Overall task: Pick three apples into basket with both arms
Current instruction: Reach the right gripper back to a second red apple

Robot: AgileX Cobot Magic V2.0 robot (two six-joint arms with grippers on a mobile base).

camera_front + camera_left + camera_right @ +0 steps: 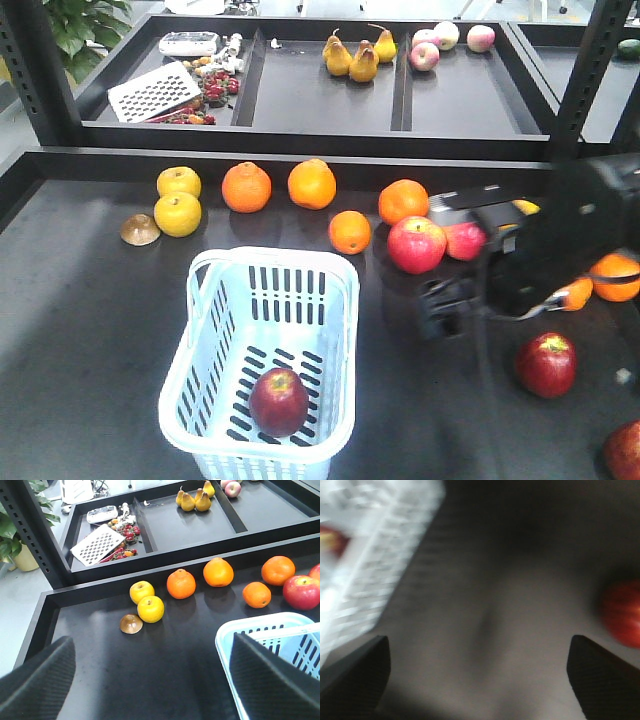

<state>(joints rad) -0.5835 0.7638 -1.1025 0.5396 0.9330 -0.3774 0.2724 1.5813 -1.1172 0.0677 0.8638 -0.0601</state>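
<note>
Pale blue basket is sitting on the dark surface in the front view, one maroon apple lying inside it. A second apple is resting right of the basket, a third apple is peeking in at the corner, and the right arm is looming at the right edge.

Left wrist view: the left gripper is holding its fingers wide apart, empty, beside the basket's corner.

Right wrist view, blurry: the right gripper is showing its fingers apart over the surface, between the basket and a red apple.
</note>
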